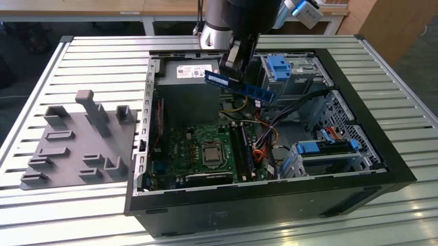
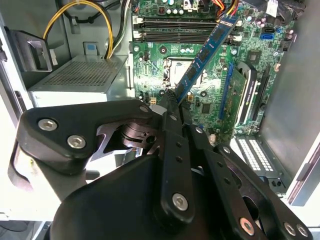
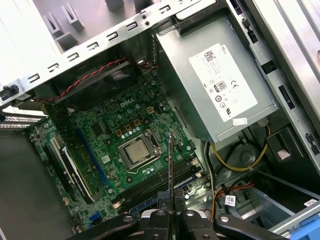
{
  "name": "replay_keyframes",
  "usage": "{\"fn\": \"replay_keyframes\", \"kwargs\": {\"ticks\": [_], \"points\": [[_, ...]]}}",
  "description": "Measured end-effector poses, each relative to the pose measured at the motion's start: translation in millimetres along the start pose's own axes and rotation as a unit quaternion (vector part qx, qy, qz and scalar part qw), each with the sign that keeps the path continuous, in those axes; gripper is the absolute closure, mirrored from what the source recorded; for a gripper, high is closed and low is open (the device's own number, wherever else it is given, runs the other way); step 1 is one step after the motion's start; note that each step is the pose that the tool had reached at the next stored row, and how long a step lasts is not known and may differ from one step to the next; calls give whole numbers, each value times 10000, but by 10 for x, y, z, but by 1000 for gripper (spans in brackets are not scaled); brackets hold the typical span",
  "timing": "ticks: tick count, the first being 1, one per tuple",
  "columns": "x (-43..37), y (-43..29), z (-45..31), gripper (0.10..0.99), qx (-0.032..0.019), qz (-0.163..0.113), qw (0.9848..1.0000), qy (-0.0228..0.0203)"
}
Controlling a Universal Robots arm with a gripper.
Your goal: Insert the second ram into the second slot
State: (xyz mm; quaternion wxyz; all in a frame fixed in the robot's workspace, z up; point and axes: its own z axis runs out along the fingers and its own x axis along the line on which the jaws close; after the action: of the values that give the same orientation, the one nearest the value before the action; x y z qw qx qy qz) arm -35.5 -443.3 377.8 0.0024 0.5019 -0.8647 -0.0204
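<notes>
A slatted metal table [image 1: 82,56] fills the exterior view, carrying an open computer case [image 1: 383,154] lying on its side. A grey moulded fixture tray [image 1: 75,143] sits at the case's 9 o'clock, towards the exterior view's left. The arm reaches in from 12 o'clock, and its tool [image 1: 229,69] is pinched on the second ram [image 1: 239,87]. The stick hangs in the air above the case interior, clear of the motherboard [image 1: 198,138]. It is over the gap between the grey power supply [image 1: 184,87] and the light-blue drive-bay clip [image 1: 277,66]. Its long axis runs from about 10 o'clock to 4 o'clock, with a free end on each side of the tool. The memory slots [image 1: 241,148] lie well below it, beside the processor socket [image 1: 208,152].

In the second wrist view, the black linkage of the tool [image 2: 172,100] closes near the middle of the second ram [image 2: 205,52]. The blue stick shows its chips and slants away from the fingertips over the motherboard [image 2: 210,100]. Its far end points towards the dark memory slots [image 2: 175,27]. The power supply [image 2: 80,75] and a yellow cable [image 2: 75,10] are off to one side.

In the first wrist view, the second ram [image 3: 171,160] is seen edge-on as a thin line rising out of the tool [image 3: 171,200]. It is clamped between the two fingers. It stands over the board between the processor socket [image 3: 136,151] and the memory slots [image 3: 155,187], not seated in either slot. The labelled power supply [image 3: 220,85] lies beyond.
</notes>
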Motion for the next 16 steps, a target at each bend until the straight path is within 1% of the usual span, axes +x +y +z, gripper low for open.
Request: {"fn": "replay_keyframes", "kwargs": {"ticks": [16], "points": [[0, 0, 0, 949, 1, 96, 10000, -4]]}}
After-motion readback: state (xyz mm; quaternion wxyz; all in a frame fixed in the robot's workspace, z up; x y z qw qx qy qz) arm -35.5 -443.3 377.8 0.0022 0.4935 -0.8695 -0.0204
